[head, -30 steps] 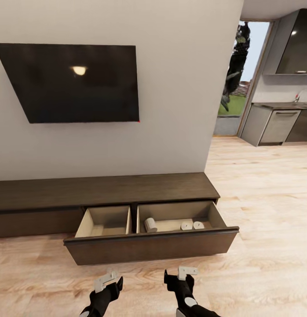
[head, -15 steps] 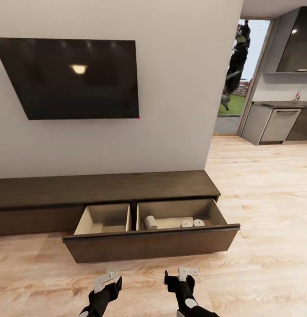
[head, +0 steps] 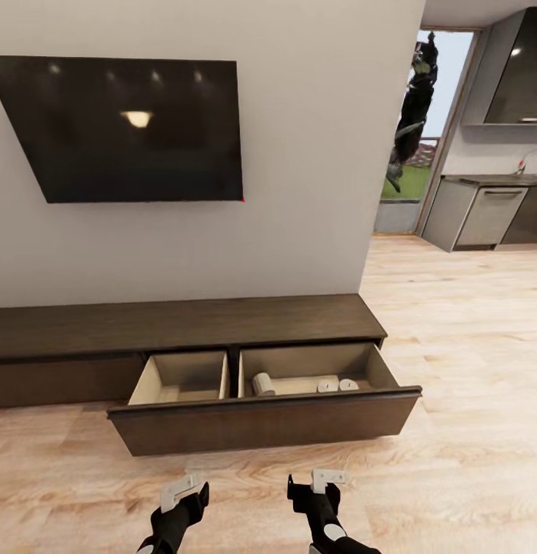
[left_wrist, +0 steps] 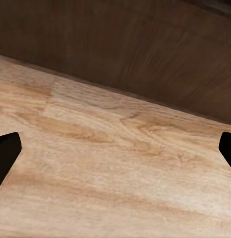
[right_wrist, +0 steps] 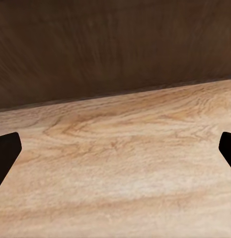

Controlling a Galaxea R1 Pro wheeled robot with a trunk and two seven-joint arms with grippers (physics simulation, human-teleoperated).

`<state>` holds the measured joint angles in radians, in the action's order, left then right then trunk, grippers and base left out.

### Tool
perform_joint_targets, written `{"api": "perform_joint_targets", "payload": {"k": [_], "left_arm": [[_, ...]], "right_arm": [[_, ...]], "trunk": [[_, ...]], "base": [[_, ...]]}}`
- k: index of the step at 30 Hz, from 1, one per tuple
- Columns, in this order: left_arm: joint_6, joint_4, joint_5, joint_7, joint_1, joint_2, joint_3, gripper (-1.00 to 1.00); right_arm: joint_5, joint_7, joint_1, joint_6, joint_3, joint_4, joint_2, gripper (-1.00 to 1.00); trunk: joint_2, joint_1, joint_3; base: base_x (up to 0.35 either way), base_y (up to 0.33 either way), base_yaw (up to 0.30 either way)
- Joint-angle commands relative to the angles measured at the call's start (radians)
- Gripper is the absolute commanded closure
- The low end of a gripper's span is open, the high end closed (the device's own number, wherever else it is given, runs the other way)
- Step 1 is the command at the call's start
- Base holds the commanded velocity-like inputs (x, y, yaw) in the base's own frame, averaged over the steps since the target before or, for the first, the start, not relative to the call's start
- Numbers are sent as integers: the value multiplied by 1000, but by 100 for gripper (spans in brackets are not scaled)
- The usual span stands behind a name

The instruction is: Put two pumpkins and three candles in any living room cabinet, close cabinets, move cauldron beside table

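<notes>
Head view: three candles (head: 328, 385) in open cabinet (head: 265, 422) drawer, both tools released, empty.

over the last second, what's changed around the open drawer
Only the view has shifted: the TV and cabinet sit slightly higher in the head picture, so the camera moved, not the things. The drawer stays open with three candles inside, one on its side. Both grippers, left and right, stay low, empty, jaws apart.
</notes>
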<state>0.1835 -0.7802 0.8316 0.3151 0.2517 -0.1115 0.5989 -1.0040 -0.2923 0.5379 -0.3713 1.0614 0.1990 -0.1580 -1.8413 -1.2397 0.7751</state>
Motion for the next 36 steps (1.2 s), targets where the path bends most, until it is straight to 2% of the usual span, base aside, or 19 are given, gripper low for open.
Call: {"api": "perform_joint_targets", "payload": {"k": [1,8,13,16,27,31,33,36], "left_arm": [[10,-1,10,22,1,-1,10,-100],[14,-1,0,53,1,-1,29,-100],[14,-1,-81,56,1,-1,27,-100],[14,-1,-102,56,1,0,25,-100],[14,-1,-112,56,1,0,18,-100],[14,-1,-112,56,1,0,18,-100],[14,-1,-114,55,1,0,20,-100],[14,-1,-116,55,1,0,22,-100]], "right_arm": [[-7,-5,1,-3,8,0,1,-100],[-6,-5,1,-4,9,0,1,-100],[-3,-5,-3,-4,10,2,1,-100],[-2,-4,-4,-4,12,3,1,-100],[4,-4,-4,-6,14,3,2,-100],[67,-6,-4,-8,13,4,1,-100],[97,-6,-4,-32,12,5,1,-100],[106,-8,-4,-75,11,2,2,-100]], "trunk": [[-8,-4,4],[-57,-31,26],[-92,-50,42],[-113,-61,51],[-190,-104,86],[-218,-119,98],[-232,-127,104],[-253,-138,114]], "base": [[0,0,0],[0,0,0],[0,0,0],[0,0,0],[0,0,0],[0,0,0],[0,0,0],[0,0,0]]}}
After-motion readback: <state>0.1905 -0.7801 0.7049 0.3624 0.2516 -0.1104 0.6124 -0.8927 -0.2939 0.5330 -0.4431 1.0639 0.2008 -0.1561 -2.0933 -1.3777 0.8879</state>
